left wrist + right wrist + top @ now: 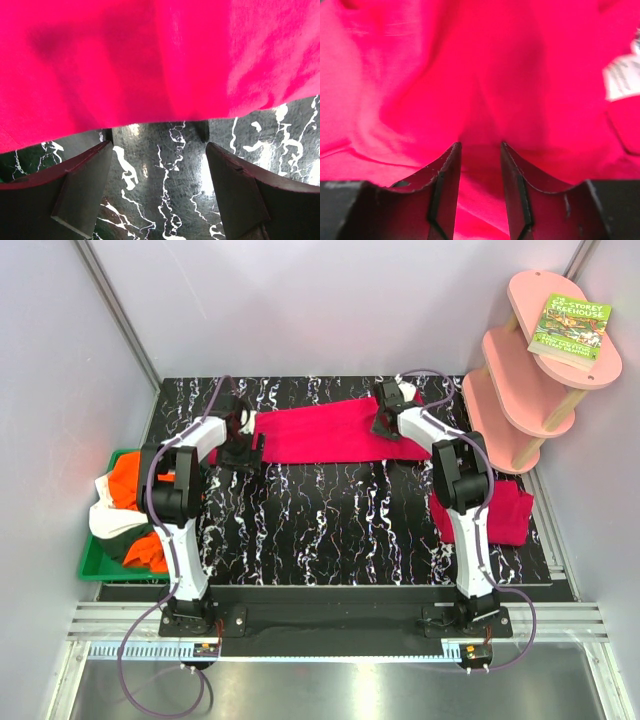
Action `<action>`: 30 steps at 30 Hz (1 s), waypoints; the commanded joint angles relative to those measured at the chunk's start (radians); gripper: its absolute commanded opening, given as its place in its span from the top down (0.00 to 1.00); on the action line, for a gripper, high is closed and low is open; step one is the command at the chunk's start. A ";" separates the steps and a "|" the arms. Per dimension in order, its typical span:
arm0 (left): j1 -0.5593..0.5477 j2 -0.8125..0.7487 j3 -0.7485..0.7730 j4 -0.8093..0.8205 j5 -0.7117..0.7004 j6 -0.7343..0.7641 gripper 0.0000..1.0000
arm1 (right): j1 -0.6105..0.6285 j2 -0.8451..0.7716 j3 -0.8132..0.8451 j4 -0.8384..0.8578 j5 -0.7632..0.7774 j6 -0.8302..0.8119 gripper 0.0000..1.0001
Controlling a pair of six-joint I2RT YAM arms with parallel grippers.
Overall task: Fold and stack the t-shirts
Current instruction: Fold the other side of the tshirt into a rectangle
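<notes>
Right hand point(480, 149) stands narrow, its fingers parted over the crimson cloth, not yet closed on it. The left hand point(159, 148) gapes wide over the bare surface point(330, 525), just short of the hem and holding nothing.

Nearest the arm bases, a folded crimson t-shirt point(512, 512) lies at the surface's right edge. Off the left edge, a green tray point(92, 565) holds an orange t-shirt point(125, 478) and a white t-shirt point(108, 518) in a heap. Farther back, the long crimson t-shirt point(320, 432) lies spread across the far side, with a hand at each end.

The step looks like taking hold for a fold. Next, I judge, the left hand must drop onto the hem and both hands close, so that both ends can lift together.

A white tag point(622, 77) on the cloth is too blurred to read. Farthest back, on the pink shelf point(520, 380), a book point(570, 328) reads "STOREY TREEHOUSE".
</notes>
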 commanded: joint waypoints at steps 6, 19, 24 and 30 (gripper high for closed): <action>0.059 -0.020 -0.040 -0.067 -0.010 0.019 0.18 | -0.064 -0.073 -0.162 -0.136 0.038 0.126 0.51; 0.071 -0.062 0.009 -0.071 0.018 0.030 0.19 | -0.078 -0.145 -0.160 -0.143 -0.065 0.022 0.42; 0.071 -0.142 0.113 -0.025 0.065 0.018 0.17 | -0.061 -0.240 -0.092 -0.108 -0.073 -0.001 0.34; 0.068 -0.070 0.247 -0.022 0.102 -0.028 0.17 | -0.007 -0.321 -0.098 -0.099 -0.057 -0.034 0.34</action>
